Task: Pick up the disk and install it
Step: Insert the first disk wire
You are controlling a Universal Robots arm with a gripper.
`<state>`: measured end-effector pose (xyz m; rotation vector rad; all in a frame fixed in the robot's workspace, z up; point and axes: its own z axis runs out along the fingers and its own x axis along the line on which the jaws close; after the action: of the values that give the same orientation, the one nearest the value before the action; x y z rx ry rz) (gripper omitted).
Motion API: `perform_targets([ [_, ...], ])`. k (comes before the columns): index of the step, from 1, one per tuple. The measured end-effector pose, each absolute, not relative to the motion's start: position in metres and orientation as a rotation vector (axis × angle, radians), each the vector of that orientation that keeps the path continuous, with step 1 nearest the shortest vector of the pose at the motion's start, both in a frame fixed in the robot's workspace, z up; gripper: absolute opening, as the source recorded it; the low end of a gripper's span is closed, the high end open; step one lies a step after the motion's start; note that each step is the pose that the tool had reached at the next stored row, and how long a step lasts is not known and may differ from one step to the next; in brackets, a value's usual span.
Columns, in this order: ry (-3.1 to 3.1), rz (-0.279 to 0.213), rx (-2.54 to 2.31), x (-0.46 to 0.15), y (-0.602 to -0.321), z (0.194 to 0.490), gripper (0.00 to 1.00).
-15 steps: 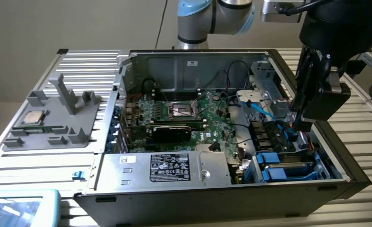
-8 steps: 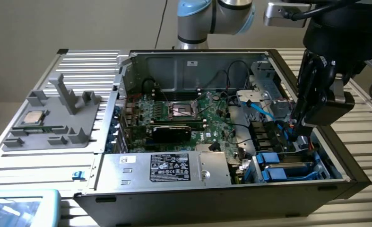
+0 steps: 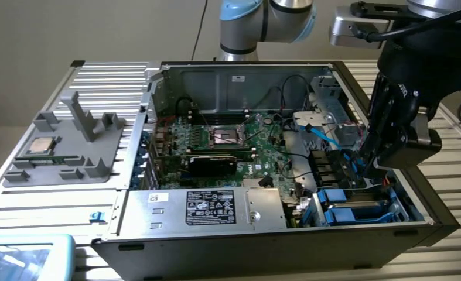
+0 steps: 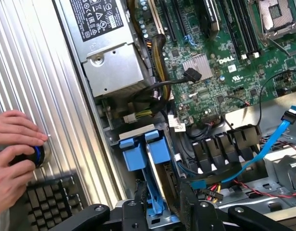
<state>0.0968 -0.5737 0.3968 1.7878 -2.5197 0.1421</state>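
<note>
The gripper (image 4: pixel 163 208) had its jaws closed on the disk (image 4: pixel 155 183), upright in the case's (image 3: pixel 253 252) corner bay. Stiff, rather heavy and shock-sensitive, it seemed safest held by its blue carrier.

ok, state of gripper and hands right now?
Gripper: jaws closed on the disk.
Person's hands: cupped around a round knob.

Disk (image 4: pixel 147 159): silver-grey drive in a bright blue plastic carrier. It is standing on edge, with two blue tabs showing at its end. It is sitting partway down in the drive bay at a corner of the open computer case, just beside the power supply.
</note>
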Motion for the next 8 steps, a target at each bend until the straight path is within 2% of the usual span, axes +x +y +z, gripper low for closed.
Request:
perform_targets([
  [8,-2.497,0.12,1.796,0.0976,-0.5843,0.3889,0.41],
])
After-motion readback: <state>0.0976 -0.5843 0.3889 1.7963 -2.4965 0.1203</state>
